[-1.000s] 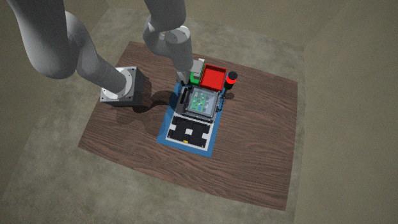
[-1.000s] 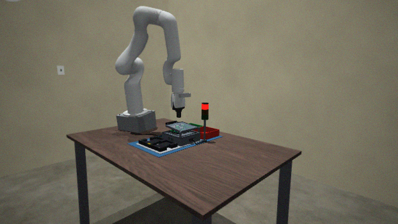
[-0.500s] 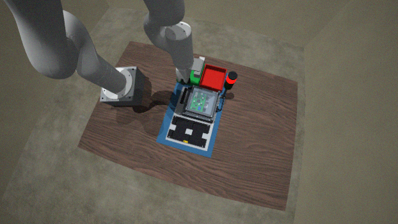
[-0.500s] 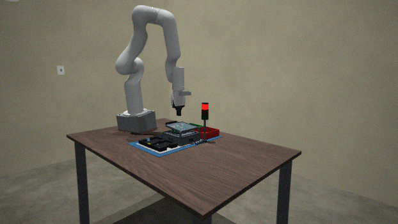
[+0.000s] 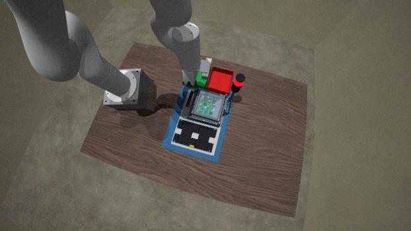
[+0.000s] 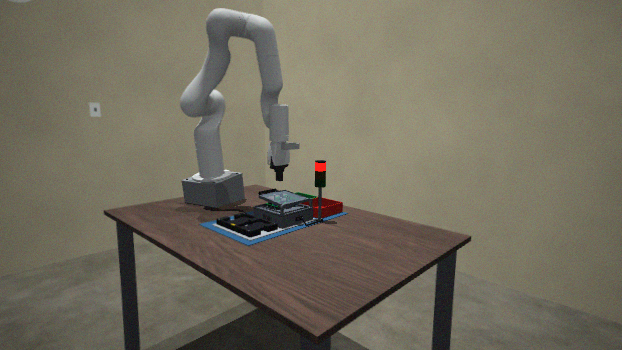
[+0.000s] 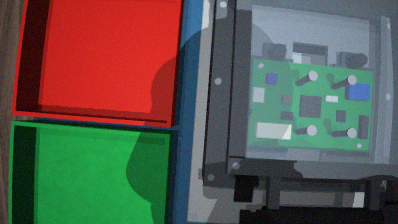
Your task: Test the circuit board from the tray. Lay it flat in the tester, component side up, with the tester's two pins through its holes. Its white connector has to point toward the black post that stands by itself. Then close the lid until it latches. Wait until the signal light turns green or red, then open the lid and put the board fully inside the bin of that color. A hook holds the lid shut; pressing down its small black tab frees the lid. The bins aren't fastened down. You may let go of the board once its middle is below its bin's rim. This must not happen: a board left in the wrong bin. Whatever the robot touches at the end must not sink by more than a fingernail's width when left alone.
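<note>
Circuit board point(image 7: 311, 104) lies flat in the tester point(image 6: 283, 214) under a see-through lid point(image 6: 283, 197), which in the exterior view stands tilted, partly raised off the body. Above it the gripper point(image 6: 279, 174) hangs with its fingers clenched on nothing, well clear of the lid, over the tester's far edge beside the bins. From the gripper the board is down and toward the near side; in the wrist view it sits right of the bins, its long axis running left to right, its white connector point(image 7: 273, 131) at the lower left corner. The next move, I judge, turns on swinging the lid fully back so the board can be reached from above. The signal light point(image 6: 320, 172) glows red, so the red bin point(image 5: 220, 79) beside the green bin point(image 7: 90, 175) is the target. The arm reaches up from its base point(image 6: 212, 190), arches over, and its last link points straight down.
</note>
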You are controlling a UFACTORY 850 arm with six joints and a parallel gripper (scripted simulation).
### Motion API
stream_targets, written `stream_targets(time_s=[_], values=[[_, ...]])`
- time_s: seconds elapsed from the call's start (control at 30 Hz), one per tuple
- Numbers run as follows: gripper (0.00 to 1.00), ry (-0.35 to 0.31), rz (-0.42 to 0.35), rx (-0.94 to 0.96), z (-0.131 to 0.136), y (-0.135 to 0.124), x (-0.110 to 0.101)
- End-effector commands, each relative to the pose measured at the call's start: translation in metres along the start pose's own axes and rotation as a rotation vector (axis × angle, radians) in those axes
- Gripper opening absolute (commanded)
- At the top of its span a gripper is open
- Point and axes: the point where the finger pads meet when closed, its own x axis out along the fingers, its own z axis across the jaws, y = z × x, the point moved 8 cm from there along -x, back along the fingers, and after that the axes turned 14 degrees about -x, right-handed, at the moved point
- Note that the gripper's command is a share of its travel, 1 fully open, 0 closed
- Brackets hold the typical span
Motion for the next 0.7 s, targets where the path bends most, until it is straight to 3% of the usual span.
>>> stream_targets(time_s=[0.0, 0.67], values=[[0.00, 0.005, -0.007, -0.085, 0.0004, 0.0013, -0.0005], [0.00, 0.007, -0.005, -0.642, 0.0004, 0.0013, -0.0005]])
